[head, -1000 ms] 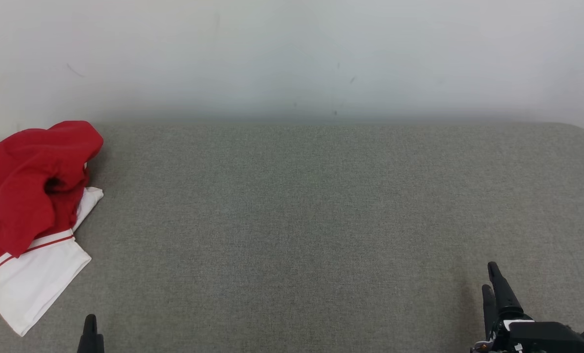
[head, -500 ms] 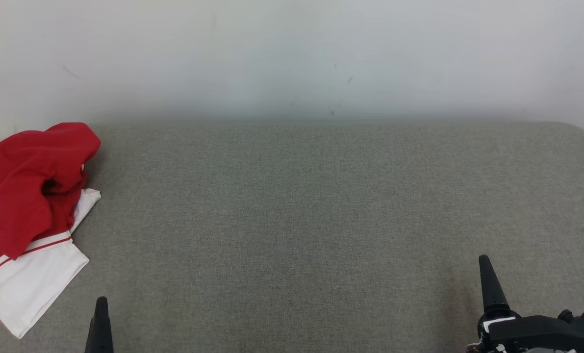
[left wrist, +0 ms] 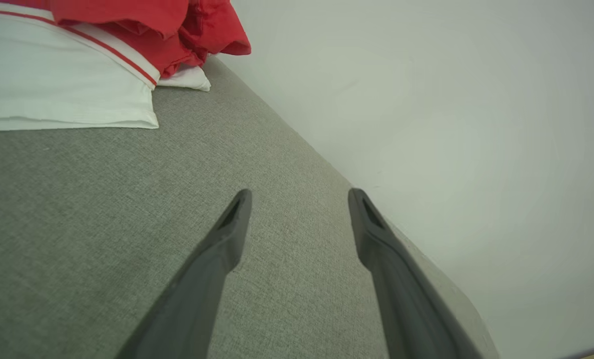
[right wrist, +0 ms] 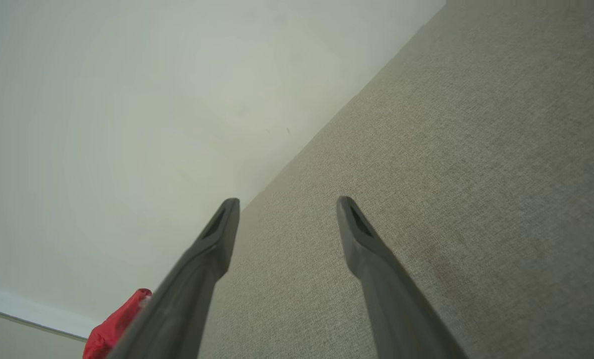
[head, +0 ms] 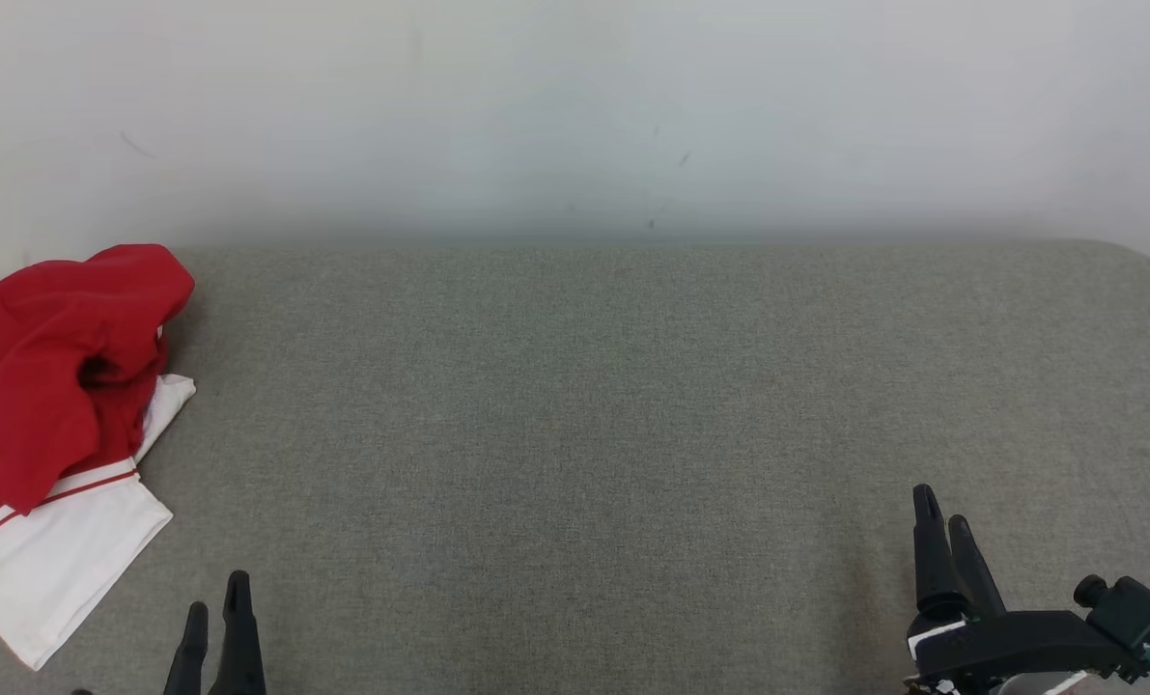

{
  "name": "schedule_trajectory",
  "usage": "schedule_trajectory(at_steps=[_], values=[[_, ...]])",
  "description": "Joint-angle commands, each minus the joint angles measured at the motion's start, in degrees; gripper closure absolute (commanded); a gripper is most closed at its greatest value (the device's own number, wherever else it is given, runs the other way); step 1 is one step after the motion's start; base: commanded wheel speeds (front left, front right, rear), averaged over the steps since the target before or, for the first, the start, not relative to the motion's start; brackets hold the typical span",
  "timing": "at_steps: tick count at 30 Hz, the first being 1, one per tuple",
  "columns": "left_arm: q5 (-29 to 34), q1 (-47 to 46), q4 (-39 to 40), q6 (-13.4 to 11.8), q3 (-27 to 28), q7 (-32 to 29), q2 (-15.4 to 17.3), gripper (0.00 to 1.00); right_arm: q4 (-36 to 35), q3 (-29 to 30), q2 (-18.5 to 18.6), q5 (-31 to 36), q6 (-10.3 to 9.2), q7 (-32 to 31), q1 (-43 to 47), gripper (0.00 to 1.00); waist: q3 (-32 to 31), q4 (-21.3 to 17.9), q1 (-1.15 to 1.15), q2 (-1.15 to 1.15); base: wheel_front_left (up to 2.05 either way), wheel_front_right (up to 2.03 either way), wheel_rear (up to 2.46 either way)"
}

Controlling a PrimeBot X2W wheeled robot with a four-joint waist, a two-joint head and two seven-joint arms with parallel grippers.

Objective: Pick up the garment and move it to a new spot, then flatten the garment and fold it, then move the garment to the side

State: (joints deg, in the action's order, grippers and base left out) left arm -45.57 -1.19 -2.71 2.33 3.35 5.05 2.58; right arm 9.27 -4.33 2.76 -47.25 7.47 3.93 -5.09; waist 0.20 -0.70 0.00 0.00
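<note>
Both of my grippers have edged forward since a second ago. My left gripper is near the garment's white corner and my right gripper is well apart from it, each with fingers spread and empty. The garment lies crumpled on the grey cushion, apparently untouched. Pickup, flattening, folding and shifting aside all remain.
</note>
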Motion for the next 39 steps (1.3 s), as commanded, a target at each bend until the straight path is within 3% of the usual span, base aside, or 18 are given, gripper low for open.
schedule_trajectory(at_steps=[1,13,39], values=[[3.3,-0.1,1.1,-0.6,-0.3,0.7,0.8,0.00,-1.0,-0.6,0.2,3.5,0.02,0.7,0.0,0.00,0.0,0.0,0.00,0.00,0.00,0.00,0.00],[13.3,-0.2,1.8,-3.1,-2.9,2.7,2.8,0.00,-2.4,-2.2,0.2,15.2,0.02,2.9,0.4,0.00,-0.1,-0.2,0.00,0.00,0.00,0.00,0.00],[27.3,-0.6,1.3,-5.5,-7.1,6.1,6.0,0.00,-0.6,-3.5,0.2,31.2,0.03,6.8,1.0,0.00,-0.7,-0.6,0.00,0.00,0.00,0.00,0.00]])
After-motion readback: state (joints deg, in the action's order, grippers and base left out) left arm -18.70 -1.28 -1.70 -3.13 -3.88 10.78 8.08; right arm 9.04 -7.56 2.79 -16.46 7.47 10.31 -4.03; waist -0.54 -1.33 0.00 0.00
